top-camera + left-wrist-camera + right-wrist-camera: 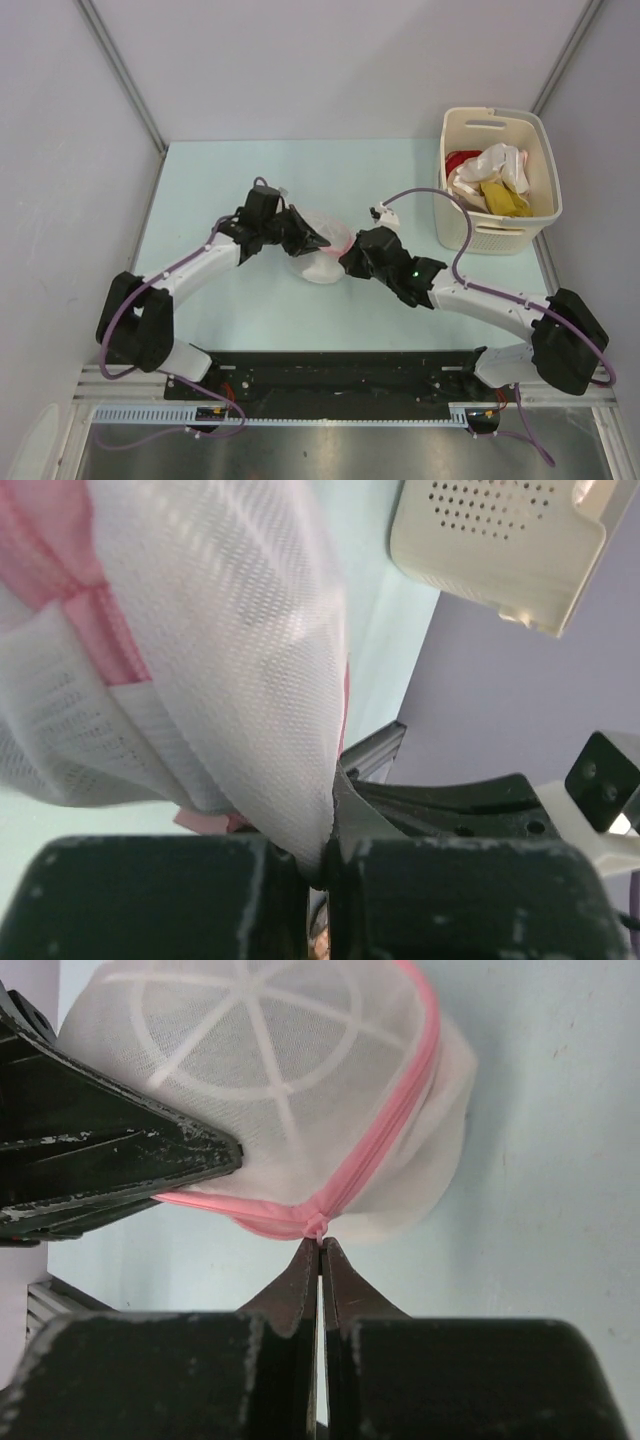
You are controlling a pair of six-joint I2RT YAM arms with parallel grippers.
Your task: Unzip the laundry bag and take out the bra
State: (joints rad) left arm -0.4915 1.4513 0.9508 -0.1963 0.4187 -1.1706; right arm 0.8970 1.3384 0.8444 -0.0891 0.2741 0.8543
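Note:
The laundry bag is a rounded white mesh pouch with pink zipper trim, in the middle of the table between both arms. My left gripper is shut on a fold of its white mesh. My right gripper is shut on the small pink zipper pull at the bag's near rim, where the pink trim bunches. The bag looks zipped closed. The bra is hidden; no dark garment shows through the mesh.
A cream slotted plastic basket with white, yellow and red clothes stands at the back right; its perforated wall shows in the left wrist view. Grey walls enclose the pale green table.

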